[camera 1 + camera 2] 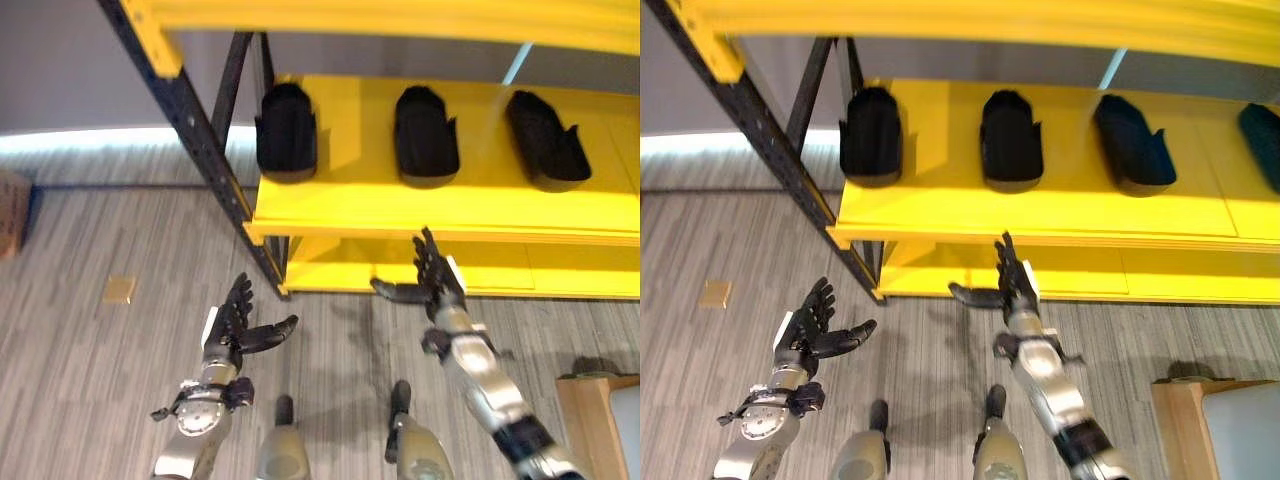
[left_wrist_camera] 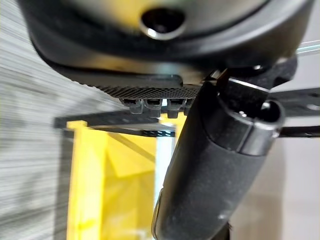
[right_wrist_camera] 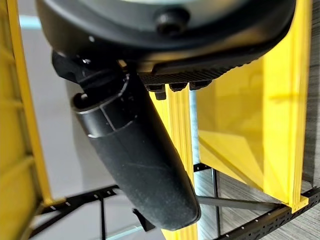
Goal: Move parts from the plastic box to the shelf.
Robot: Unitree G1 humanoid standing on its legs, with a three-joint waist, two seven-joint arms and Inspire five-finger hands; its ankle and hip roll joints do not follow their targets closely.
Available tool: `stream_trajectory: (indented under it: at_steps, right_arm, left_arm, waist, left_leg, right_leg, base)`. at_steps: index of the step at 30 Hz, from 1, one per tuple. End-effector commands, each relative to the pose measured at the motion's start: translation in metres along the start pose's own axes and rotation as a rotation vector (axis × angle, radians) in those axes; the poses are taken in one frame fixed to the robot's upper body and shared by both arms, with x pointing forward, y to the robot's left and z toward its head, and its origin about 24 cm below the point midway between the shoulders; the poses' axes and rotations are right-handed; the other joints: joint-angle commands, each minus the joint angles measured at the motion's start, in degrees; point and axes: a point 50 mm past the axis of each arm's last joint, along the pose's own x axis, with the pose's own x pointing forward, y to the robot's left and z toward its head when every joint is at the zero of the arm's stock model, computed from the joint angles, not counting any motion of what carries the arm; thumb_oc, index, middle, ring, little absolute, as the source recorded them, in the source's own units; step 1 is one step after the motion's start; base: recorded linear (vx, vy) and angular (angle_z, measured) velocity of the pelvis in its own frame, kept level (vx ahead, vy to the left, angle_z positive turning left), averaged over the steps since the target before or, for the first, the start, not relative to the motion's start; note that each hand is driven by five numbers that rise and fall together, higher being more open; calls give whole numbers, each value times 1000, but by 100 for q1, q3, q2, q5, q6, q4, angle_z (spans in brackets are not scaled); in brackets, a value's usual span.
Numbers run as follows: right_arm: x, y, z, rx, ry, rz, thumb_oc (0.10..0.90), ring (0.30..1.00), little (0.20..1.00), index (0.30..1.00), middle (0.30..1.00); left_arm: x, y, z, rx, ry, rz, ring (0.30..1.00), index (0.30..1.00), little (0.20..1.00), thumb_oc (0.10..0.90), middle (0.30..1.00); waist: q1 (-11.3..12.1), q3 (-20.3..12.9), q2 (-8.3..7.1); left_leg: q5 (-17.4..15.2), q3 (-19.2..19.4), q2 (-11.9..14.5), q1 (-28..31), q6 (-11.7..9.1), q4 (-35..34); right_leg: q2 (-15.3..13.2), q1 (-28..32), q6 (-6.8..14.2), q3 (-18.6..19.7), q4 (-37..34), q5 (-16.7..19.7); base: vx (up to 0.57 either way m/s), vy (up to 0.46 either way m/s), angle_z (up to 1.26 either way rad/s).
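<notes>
Four black parts (image 1: 287, 130) sit in a row on the yellow shelf (image 1: 330, 205), upper frame. Both hands are spread and empty: the right hand (image 1: 432, 275) near the shelf edge, centre frame; the left hand (image 1: 238, 322) lower left, presumably awaiting another part.

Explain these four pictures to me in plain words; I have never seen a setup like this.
This is a two-armed humanoid robot facing a yellow shelf. The two wide pictures come from a stereo camera on its head, looking down; the two close-ups come from cameras on its wrists, looking along each hand. The left hand hangs above the grey striped floor with straight fingers, holding nothing. The right hand reaches toward the shelf's front edge, also open and empty. Black parts sit in a row on the shelf. A wooden piece stands at the right.
</notes>
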Motion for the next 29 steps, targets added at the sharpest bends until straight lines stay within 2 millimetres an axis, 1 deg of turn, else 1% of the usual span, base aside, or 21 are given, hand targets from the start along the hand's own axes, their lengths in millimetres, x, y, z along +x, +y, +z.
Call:
stream_trajectory:
  at_steps: [1, 5, 6, 9, 12, 15, 20, 29]
  right_arm:
    - [6, 5, 55, 97, -283, 86, 900, 1000, 1000, 1000, 1000]
    - [-13, -10, 42, 93, -250, 53, 900, 1000, 1000, 1000, 1000]
    - [-22, -15, 37, 93, -238, 38, 900, 1000, 1000, 1000, 1000]
    - [-31, -17, 29, 93, -209, 25, 900, 1000, 1000, 1000, 1000]
    - [-34, -16, 23, 101, -188, 23, 900, 1000, 1000, 1000, 1000]
    - [-35, -14, 19, 115, -173, 21, 900, 1000, 1000, 1000, 1000]
    - [-33, -10, 19, 116, -177, 30, 900, 1000, 1000, 1000, 1000]
    - [-36, -12, 18, 119, -175, 17, 900, 1000, 1000, 1000, 1000]
  left_arm:
    - [-3, -9, 14, -53, -107, -103, 1000, 1000, 1000, 900, 1000]
    - [-4, -16, 7, -153, -86, -129, 1000, 1000, 1000, 900, 1000]
    - [-4, -19, 3, -202, -69, -134, 1000, 1000, 1000, 900, 1000]
    - [-5, -21, 1, -261, -62, -133, 1000, 1000, 1000, 900, 1000]
    - [-4, -23, -3, -301, -45, -129, 1000, 1000, 1000, 900, 1000]
    - [-4, -24, -3, -322, -48, -131, 1000, 1000, 1000, 900, 1000]
    - [-2, -25, -1, -332, -60, -137, 1000, 1000, 1000, 900, 1000]
    - [-3, -28, -1, -399, -59, -148, 1000, 1000, 1000, 900, 1000]
  waist:
    - [31, -628, -151]
    - [-121, -834, -74]
    - [-195, -928, -39]
    - [-279, -1022, 0]
    - [-342, -1101, 19]
    - [-382, -1167, 30]
    - [-420, -1210, 34]
    - [-429, -1207, 45]
  left_leg:
    - [264, -111, 196, -223, 57, -42]
    - [256, -25, 280, -91, 22, -75]
    - [265, 23, 298, -34, 15, -110]
    - [255, 73, 314, 35, 6, -127]
    - [236, 111, 323, 93, 8, -139]
    - [215, 156, 330, 123, 3, -123]
    - [178, 180, 312, 136, 6, -75]
    - [174, 140, 289, 121, 4, -66]
  right_leg:
    - [-429, 312, 385, 163, 491, -767]
    - [-354, 411, 372, 236, 401, -799]
    - [-335, 435, 365, 276, 381, -808]
    - [-309, 455, 363, 325, 368, -814]
    - [-300, 466, 356, 368, 353, -809]
    - [-300, 476, 355, 411, 345, -805]
    - [-308, 468, 350, 482, 373, -806]
    - [-336, 502, 348, 466, 391, -799]
  base:
    - [89, -61, -38]
    - [52, -40, -24]
    - [61, -27, -7]
    - [15, -13, -4]
    - [24, -16, -8]
    - [14, -10, -6]
    - [10, -7, -5]
    - [0, 0, 0]
